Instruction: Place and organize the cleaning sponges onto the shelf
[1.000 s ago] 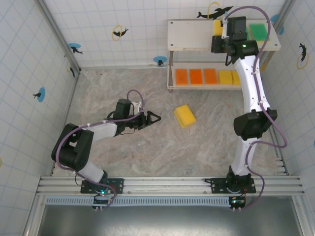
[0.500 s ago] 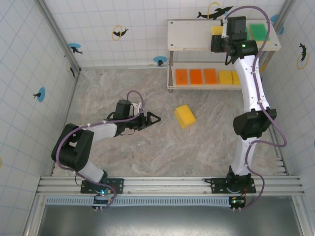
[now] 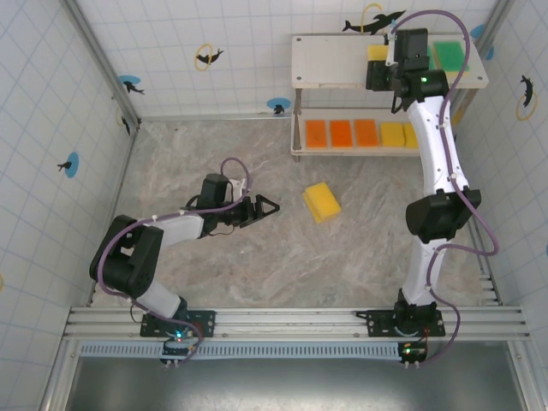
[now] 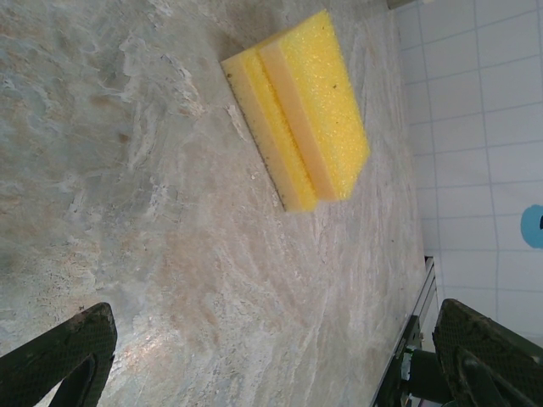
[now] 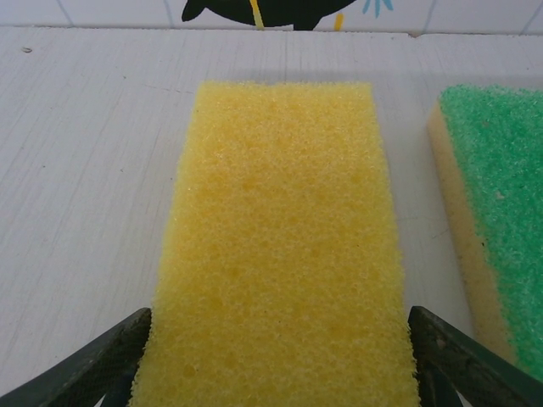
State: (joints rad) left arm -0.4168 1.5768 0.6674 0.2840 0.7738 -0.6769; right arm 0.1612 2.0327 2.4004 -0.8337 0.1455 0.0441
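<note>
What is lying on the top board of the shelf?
A yellow sponge between the fingers of the right gripper, and a green-faced sponge beside it, apart. The arm covers part of the board from above.

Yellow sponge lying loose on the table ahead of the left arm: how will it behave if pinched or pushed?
The yellow sponge is visibly open-pored foam, so it is probably soft and light. It will likely squash in the left end effector rather than slip. It is blocky and lies flat on the table, so it is unlikely to roll or tip. A push would probably slide or pivot it.
</note>
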